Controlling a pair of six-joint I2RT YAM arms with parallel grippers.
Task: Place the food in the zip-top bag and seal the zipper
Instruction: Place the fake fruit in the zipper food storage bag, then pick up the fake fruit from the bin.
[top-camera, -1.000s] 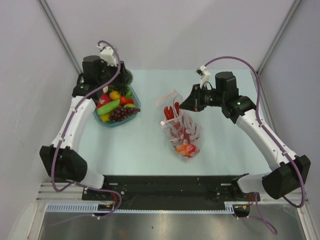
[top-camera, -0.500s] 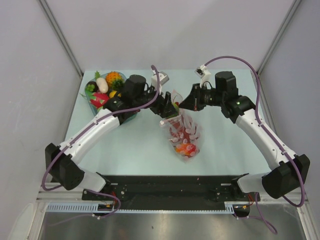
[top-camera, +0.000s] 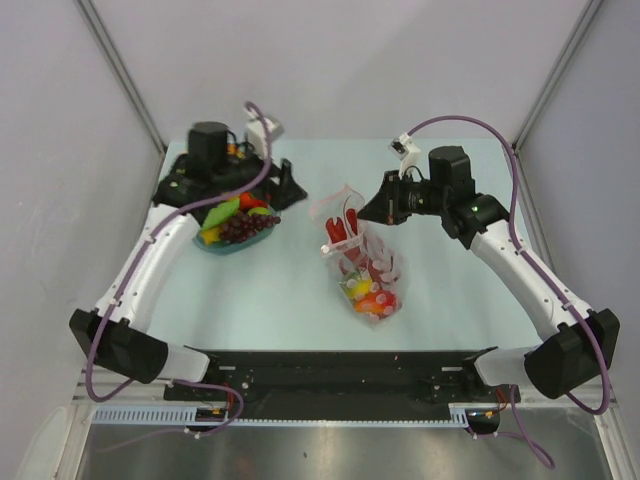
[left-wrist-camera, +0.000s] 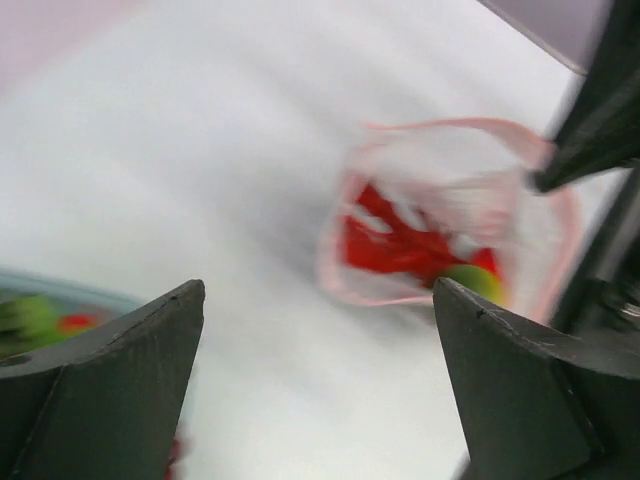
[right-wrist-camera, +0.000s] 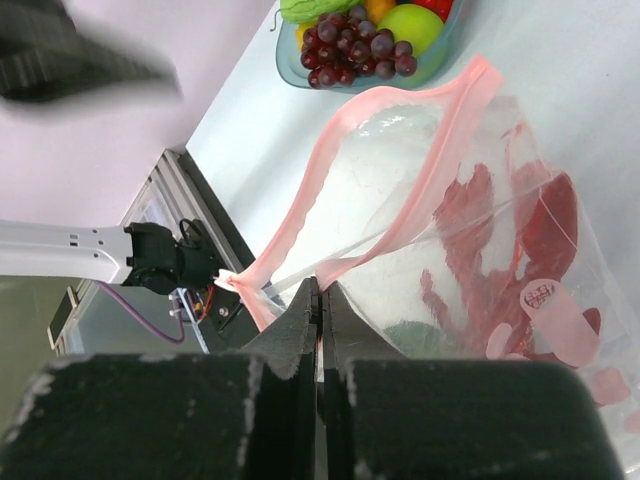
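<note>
Closest to the arm bases, the closed end of the zip-top bag (top-camera: 372, 262) lies on the pale bench (top-camera: 280, 300). That's where the food (top-camera: 368, 296) inside it has piled up: red, orange and a yellow-green piece, all showing through the clear plastic. Further back, the bag runs away from the bases at a slight slant with its mouth at the far end, lifted and gaping. So the pink zipper (right-wrist-camera: 405, 95) isn't sealed, and in the right wrist view the two pink strips stand clearly apart. The right end effector (top-camera: 368, 212) comes in from the right and is clamped tight on the right-hand lip of that mouth, with the thin plastic pinched between its jaws. Off to the left, well apart from the bag, sits the blue-green tray (top-camera: 215, 247) with the rest of the toy food, purple grapes (top-camera: 246, 227) at its near side and green and red pieces behind. The left end effector (top-camera: 292, 190) hangs just past the tray's far right corner, pointing toward the bag mouth, fingers spread wide with nothing between them. Left wrist view is pretty blurry, but you can still make out the bag mouth.
</note>
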